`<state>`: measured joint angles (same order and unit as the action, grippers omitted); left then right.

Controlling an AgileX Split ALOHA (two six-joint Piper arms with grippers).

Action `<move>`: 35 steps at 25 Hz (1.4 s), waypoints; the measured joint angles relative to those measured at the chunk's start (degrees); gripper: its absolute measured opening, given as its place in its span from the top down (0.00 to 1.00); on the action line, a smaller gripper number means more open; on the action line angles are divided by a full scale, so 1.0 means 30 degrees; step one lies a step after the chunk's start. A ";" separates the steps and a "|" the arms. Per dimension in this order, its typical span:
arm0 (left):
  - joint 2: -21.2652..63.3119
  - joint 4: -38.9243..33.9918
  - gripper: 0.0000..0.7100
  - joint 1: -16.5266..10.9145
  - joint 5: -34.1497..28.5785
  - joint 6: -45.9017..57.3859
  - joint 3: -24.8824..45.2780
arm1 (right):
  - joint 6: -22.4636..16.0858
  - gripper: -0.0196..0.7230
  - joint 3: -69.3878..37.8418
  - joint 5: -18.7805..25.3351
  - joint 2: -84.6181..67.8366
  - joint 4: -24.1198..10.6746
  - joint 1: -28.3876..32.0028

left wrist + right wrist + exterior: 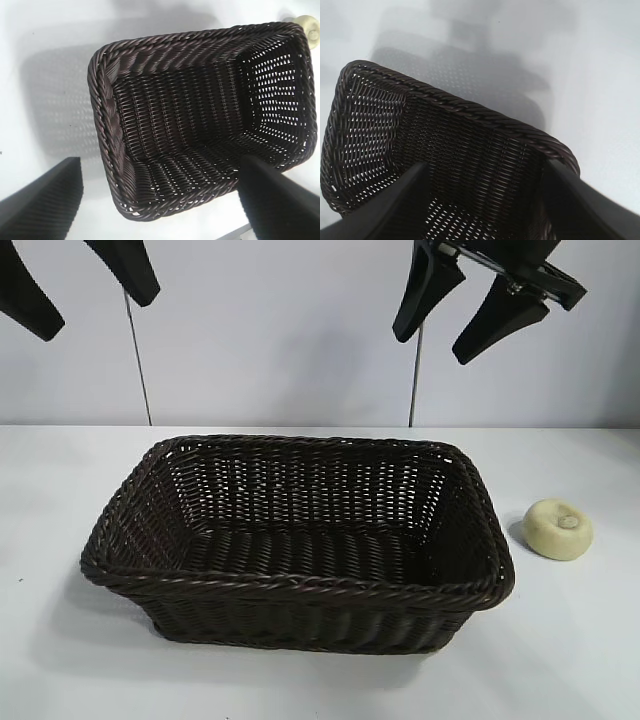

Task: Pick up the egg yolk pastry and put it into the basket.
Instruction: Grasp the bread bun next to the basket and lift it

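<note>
Egg yolk pastry rested on the white table, outside the basket, just beside its right-hand short wall; not yet picked up.

The pastry sat upright, dimpled button on top; being round, it offered no long axis to align with; the wicker basket, long axis running left to right in the exterior view, held nothing visible. Right gripper hung high above the basket's right end, fingers spread and empty; the pastry lay below it and further toward the right, so this arm was judged the nearer. Left gripper hung high at the far left, fingers spread wide and empty, with the whole basket between it and the pastry. Both grippers were cut off at the exterior view's top edge; the left wrist view showed only a sliver of the pastry past the basket's far corner; the right wrist view did not show it.
</note>
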<state>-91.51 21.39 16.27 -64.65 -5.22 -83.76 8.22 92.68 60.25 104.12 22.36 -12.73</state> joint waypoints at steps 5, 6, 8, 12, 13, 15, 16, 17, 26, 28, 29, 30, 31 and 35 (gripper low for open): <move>0.0000 0.1492 0.14 0.0000 0.0773 0.0000 0.0000 | 0.0000 0.34 0.0000 0.0000 0.0000 0.0000 0.0000; 0.0000 0.1745 0.14 0.0000 0.0954 0.0000 0.0000 | 0.0000 0.34 0.0000 0.0000 0.0000 0.0000 0.0000; 0.0000 0.2400 0.14 0.0000 0.1311 0.0000 0.0158 | 0.0000 0.34 0.0000 0.0000 0.0000 0.0000 0.0000; 0.0000 0.3981 0.14 0.0000 0.2308 -0.0018 0.1190 | 0.0000 0.34 0.0000 0.0000 0.0000 0.0000 0.0000; 0.0000 0.4336 0.14 0.0000 0.2684 -0.0037 0.1597 | 0.0000 0.34 0.0000 0.0000 0.0000 0.0000 0.0000; 0.0000 0.4926 0.14 0.0000 0.3300 -0.0131 0.2322 | 0.0000 0.34 0.0000 0.0000 0.0000 0.0018 0.0000; 0.0000 0.5205 0.14 0.0000 0.3575 -0.0155 0.2653 | 0.0000 0.34 0.0000 0.0000 0.0000 0.0018 0.0000; 0.0000 0.5419 0.14 0.0000 0.3750 -0.0170 0.2904 | 0.0000 0.34 0.0000 0.0000 0.0000 0.0018 0.0000; -0.0096 0.5847 0.14 0.0000 0.4541 -0.0247 0.3617 | 0.0000 0.34 0.0000 0.0000 0.0000 0.0055 0.0000; -0.0355 0.5937 0.14 0.0020 0.4677 -0.0265 0.3706 | 0.0000 0.34 0.0000 0.0000 0.0000 0.0055 0.0000; -0.0545 0.5931 0.14 0.0020 0.4719 -0.0283 0.3837 | 0.0000 0.34 0.0000 0.0000 0.0000 0.0055 0.0000; -0.0734 0.5946 0.14 0.0020 0.4756 -0.0283 0.4005 | 0.0000 0.34 0.0000 0.0000 0.0000 0.0055 0.0000; -0.0894 0.5946 0.14 0.0020 0.4796 -0.0283 0.4150 | 0.0000 0.34 0.0000 0.0000 0.0000 0.0055 0.0000; -0.1175 0.5883 0.14 0.0020 0.4843 -0.0484 0.4250 | 0.0000 0.34 0.0000 0.0000 0.0000 0.0055 0.0000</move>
<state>-95.03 39.04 16.33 -50.12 -6.67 -71.01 8.22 92.68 60.25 104.12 22.52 -12.73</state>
